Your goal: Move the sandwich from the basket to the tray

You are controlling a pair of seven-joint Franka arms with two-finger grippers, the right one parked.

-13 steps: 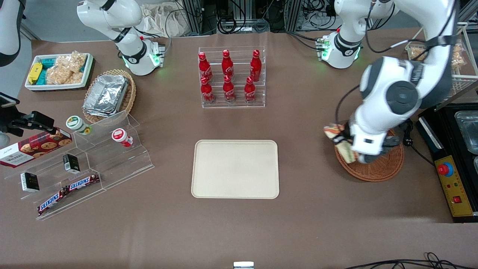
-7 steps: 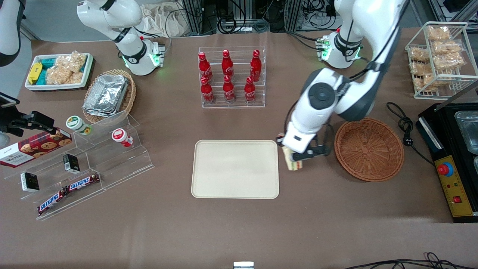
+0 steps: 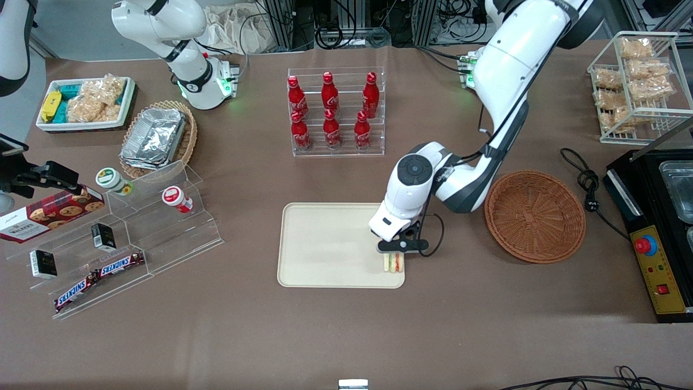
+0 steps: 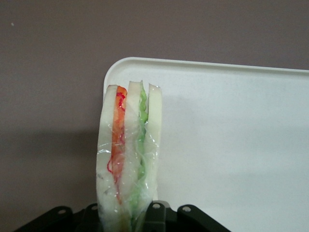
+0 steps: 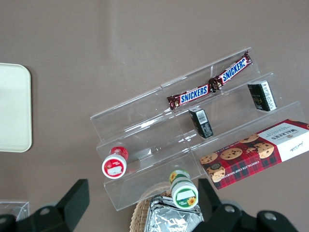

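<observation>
One sandwich (image 4: pixel 128 154) pinched upright in the pincer (image 3: pixel 397 252), above one tray (image 3: pixel 325 244); the wrist view shows its three bread slices.

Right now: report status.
Gripper shut on sandwich, over tray corner nearest the basket. Basket empty. Nothing in the way.

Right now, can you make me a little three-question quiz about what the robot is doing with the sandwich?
1. True or false: the basket has nothing in it.
2. What is the gripper holding? A) a red bottle B) the sandwich C) a chocolate bar
3. Fill in: the sandwich hangs over a corner of the ____, the corner nearest the basket and the front camera.

Key
1. True. Only bare wicker shows.
2. B. The fingers are clamped on the wrapped sandwich.
3. Tray.
</observation>
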